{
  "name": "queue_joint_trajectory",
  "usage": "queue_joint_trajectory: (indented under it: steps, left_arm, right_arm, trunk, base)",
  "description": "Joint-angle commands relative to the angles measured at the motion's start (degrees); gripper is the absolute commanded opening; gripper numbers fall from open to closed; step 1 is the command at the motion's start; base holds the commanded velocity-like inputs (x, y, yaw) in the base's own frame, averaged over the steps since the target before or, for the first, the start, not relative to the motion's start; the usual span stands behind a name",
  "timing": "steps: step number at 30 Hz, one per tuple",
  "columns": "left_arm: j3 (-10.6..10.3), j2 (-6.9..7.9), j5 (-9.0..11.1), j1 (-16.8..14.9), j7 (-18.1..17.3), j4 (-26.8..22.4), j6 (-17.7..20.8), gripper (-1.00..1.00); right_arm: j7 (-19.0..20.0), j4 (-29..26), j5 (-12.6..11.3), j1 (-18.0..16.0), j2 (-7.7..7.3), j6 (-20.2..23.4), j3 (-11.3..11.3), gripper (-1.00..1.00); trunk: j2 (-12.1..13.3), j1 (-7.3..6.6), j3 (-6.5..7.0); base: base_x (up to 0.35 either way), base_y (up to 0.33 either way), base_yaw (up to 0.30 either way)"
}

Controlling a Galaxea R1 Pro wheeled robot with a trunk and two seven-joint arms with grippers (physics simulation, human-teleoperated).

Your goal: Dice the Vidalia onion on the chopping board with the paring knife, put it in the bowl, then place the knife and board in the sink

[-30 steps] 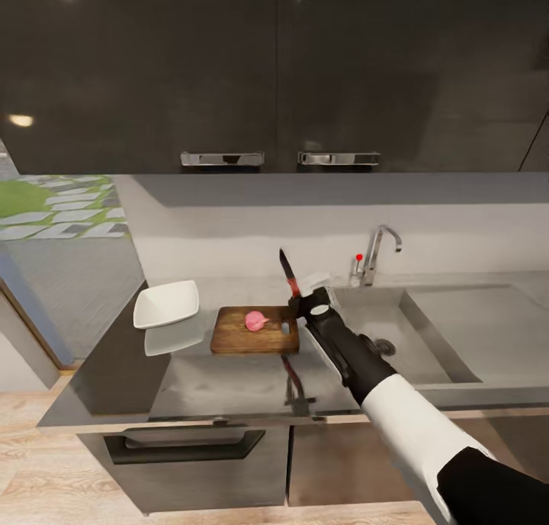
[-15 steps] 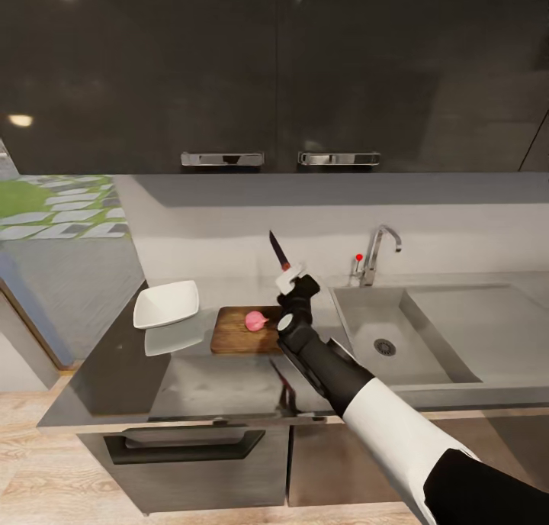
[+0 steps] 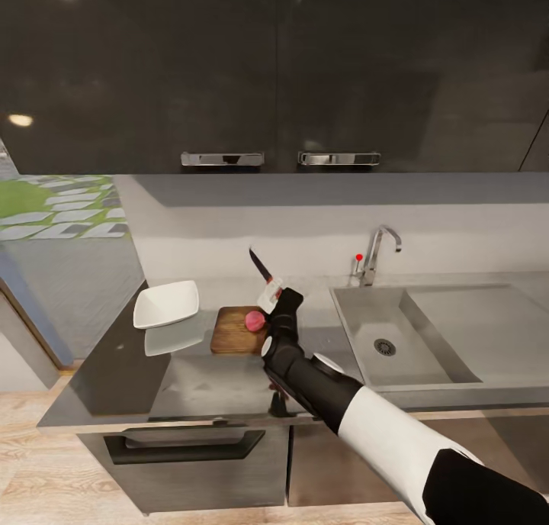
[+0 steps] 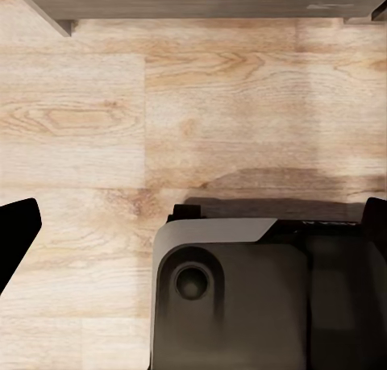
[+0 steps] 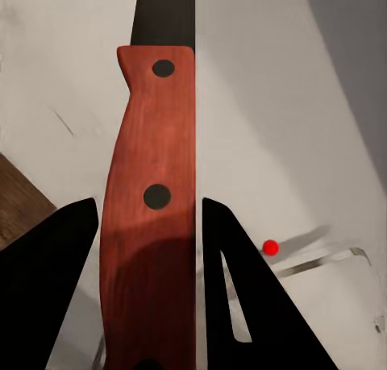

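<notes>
The right gripper [image 3: 272,296] is clamped on the paring knife [image 3: 260,268], holding it up above the surface [image 3: 221,376] with the dark blade pointing up and tilted toward the left, against the pale back wall. From the right wrist view the red handle [image 5: 151,217] with its dark rivets sits squarely between the two black fingers [image 5: 52,281], and the blade runs out of the picture, so its tip is cut off there.

The Vidalia onion [image 3: 254,320] lies whole on the chopping board [image 3: 235,331], just beside the gripper's wrist; the arm covers the right end of the board, so the handle hole cannot be seen. How high the knife stands over the onion is hard to judge from the head view.

The white bowl [image 3: 165,304] rests on the surface to the left of the board, apart from it, with its pale reflection in the glossy top below it. The sink [image 3: 358,342] lies to the right, its round drain [image 3: 385,347] bare, with the chrome tap [image 3: 377,252] and red knob [image 3: 358,257] behind it.

The left wrist view looks down on a wooden floor [image 4: 161,128] and part of the robot's dark base [image 4: 242,297]. A black fingertip [image 4: 14,237] shows at each side edge, wide apart, so the left gripper stands open.
</notes>
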Motion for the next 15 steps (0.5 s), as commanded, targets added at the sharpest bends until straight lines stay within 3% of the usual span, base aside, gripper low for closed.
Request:
queue_joint_trajectory:
  steps: [1,11,15]
  left_arm:
    - [-0.49,0.07,0.57,-0.05,0.43,-0.02,-0.15,1.0]
    - [-0.49,0.07,0.57,-0.05,0.43,-0.02,-0.15,1.0]
    - [-0.49,0.07,0.57,-0.06,0.43,-0.02,-0.15,1.0]
  right_arm:
    - [-0.18,0.1,0.14,-0.09,0.0,0.41,0.41,-1.0]
    - [-0.17,0.24,0.07,0.06,0.0,0.54,1.72,-1.0]
    - [-0.12,0.24,0.03,0.3,0.0,0.5,3.56,-1.0]
  trunk:
    - [-0.12,0.03,-0.12]
    - [-0.12,0.03,-0.12]
    - [-0.12,0.03,-0.12]
  base:
    - [0.0,0.0,0.0]
    - [0.0,0.0,0.0]
    - [0.0,0.0,0.0]
